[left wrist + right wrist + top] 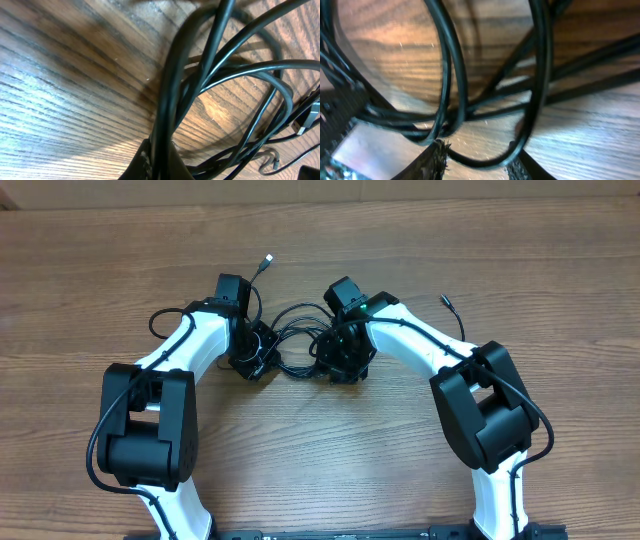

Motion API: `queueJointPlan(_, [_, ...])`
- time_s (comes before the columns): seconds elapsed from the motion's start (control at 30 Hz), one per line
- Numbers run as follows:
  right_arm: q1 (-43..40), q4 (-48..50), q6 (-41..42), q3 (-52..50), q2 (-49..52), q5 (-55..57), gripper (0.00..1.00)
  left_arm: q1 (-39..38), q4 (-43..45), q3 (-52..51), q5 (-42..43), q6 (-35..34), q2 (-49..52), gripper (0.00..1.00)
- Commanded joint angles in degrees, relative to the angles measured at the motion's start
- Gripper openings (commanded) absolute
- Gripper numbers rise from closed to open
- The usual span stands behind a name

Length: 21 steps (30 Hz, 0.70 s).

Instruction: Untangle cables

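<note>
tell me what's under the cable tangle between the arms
Bare wooden table shows through the loops of the cables. Where the left end effector and right end effector sit over the tangle's sides, whatever lies beneath is covered.

Overhead looks down; both wrist views closely share the cables [167, 100].

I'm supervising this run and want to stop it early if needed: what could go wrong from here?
The left pincer and right pincer both sit in the same cables; pulling apart may tighten the tangle. Several strands cross by the right pincer's fingers, so it may grab more than one.
</note>
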Motion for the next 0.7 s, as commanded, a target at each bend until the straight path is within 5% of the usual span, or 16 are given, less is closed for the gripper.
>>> queueJointPlan(0.0, [1.18,2.86,5.16,-0.46,0.48,1.57,0.39,-0.04,-0.35,1.25,2.12,1.62,1.03,0.04])
queueJointPlan(0.27, [1.01,6.27,7.43,-0.44,0.48,-2.36,0.36,-0.02,-0.85,1.25,1.68,1.86,1.03,0.04])
queueJointPlan(0.5, [-0.76,1.51,-4.02,-0.44,0.46,-8.94,0.27,-0.02,-0.83,1.25,0.28,2.54,1.03,0.04])
queueJointPlan(0.67, [-1.73,3.43,-2.82,-0.44,0.48,-8.81,0.28,-0.02,-0.83,1.25,0.59,2.62,1.03,0.04])
